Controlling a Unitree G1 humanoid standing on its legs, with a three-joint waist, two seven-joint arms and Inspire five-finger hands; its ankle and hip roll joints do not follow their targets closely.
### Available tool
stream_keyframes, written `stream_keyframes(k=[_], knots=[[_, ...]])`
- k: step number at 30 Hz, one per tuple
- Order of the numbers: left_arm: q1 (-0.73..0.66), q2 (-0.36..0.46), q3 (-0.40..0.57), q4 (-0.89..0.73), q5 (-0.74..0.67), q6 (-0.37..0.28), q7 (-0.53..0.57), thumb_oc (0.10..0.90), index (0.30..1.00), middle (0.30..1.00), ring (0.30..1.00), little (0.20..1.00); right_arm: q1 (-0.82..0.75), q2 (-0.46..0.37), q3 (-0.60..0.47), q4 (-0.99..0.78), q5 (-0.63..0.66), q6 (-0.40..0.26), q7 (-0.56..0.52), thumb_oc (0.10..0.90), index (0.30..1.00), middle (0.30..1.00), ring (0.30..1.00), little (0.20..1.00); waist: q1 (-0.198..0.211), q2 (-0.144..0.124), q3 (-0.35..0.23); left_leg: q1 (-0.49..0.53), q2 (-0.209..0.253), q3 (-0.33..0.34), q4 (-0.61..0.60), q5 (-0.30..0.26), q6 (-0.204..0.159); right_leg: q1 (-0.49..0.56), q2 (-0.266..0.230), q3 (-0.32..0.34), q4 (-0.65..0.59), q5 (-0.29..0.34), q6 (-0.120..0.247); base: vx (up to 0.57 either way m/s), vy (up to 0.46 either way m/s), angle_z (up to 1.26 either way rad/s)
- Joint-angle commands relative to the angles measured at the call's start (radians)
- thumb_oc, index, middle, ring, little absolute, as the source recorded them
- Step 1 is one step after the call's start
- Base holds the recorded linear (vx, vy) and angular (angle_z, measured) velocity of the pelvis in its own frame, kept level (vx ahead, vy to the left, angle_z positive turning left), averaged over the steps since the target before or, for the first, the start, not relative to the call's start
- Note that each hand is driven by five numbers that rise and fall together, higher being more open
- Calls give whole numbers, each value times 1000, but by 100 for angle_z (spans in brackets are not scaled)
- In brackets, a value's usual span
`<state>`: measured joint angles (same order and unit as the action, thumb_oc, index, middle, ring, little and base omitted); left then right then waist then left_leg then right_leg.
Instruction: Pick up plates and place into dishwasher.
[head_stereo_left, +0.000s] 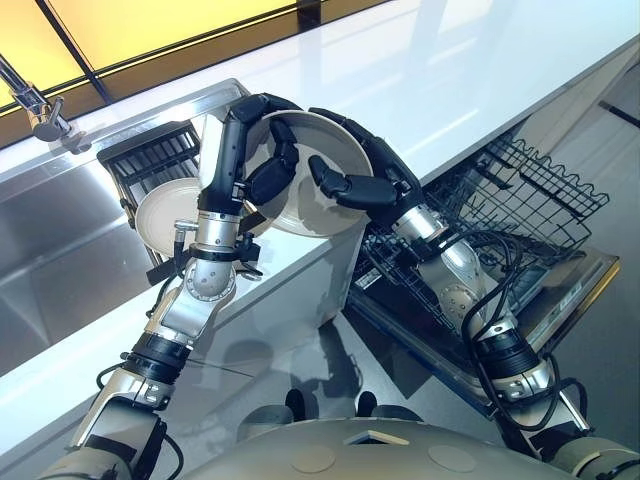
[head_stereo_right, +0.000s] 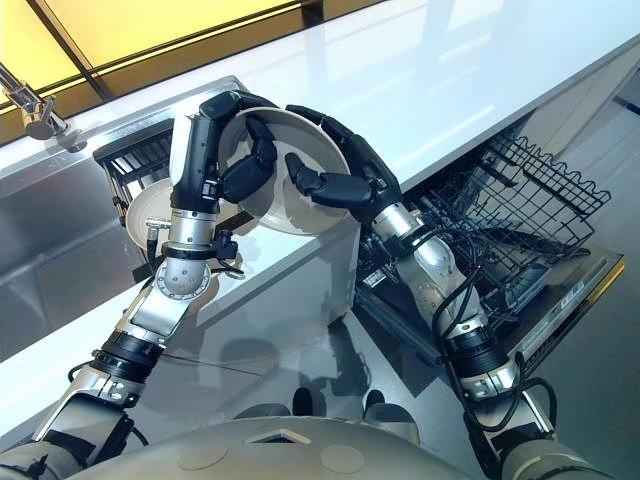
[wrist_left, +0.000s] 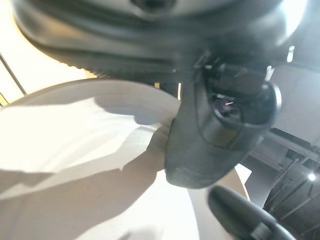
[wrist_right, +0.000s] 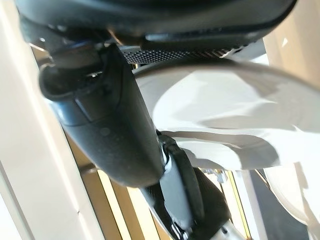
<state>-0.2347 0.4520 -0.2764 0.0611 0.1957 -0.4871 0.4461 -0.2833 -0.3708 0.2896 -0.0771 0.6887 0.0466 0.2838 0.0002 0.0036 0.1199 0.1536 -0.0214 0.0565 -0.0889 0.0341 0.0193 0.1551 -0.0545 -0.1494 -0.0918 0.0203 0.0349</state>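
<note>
Holding plate (head_stereo_left: 318, 180) tilted above the counter (head_stereo_left: 440, 80) edge, left hand (head_stereo_left: 262, 165) and right hand (head_stereo_left: 360, 175) both curled round its rim | second plate (head_stereo_left: 168, 215) in sink rack (head_stereo_left: 150, 160) | dishwasher rack (head_stereo_left: 520, 200) open to the right | risk: slipping during handover if one grip loosens early, or striking the counter edge.

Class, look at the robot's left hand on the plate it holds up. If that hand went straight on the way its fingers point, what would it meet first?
The left hand points up and away over the sink edge. Beyond the plate it grips, the yellow window behind the counter probably comes first, though depth is unclear.
</note>
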Motion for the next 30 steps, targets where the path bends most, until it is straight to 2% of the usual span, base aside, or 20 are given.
stream_keyframes(k=[1, 13, 18, 30], knots=[[-126, 0, 1, -99, -38, -170, 58, 100, 300, 300, 300, 200, -77, 11, -9, -32, 54, -38, 54, 800, 900, 900, 900, 900, 5, 10, -79, 15, -16, 2, 12, -103, -7, -14, 51, -34, 89, -128, 11, 0, 0, 0], [-136, -10, -9, -90, -35, -161, 74, 100, 300, 300, 300, 200, -94, 12, 0, -41, 54, -15, 51, 800, 900, 900, 900, 900, 3, 9, -78, 16, -15, 7, 14, -104, -7, -13, 50, -30, 83, -125, 14, 0, 0, 0], [-137, -18, -16, -94, -39, -159, 74, 100, 300, 300, 300, 200, -92, 24, 3, -43, 62, -26, 25, 800, 900, 900, 900, 900, 1, 9, -76, 18, -14, 8, 15, -105, -6, -11, 50, -28, 82, -124, 15, 0, 0, 0], [-140, -24, -37, -107, -14, -156, 87, 100, 300, 300, 300, 200, -88, 51, 11, -31, 112, -2, -34, 800, 900, 900, 900, 900, 2, 12, -72, 20, -14, 4, 14, -104, -7, -12, 49, -31, 86, -125, 14, 0, 0, 0]])
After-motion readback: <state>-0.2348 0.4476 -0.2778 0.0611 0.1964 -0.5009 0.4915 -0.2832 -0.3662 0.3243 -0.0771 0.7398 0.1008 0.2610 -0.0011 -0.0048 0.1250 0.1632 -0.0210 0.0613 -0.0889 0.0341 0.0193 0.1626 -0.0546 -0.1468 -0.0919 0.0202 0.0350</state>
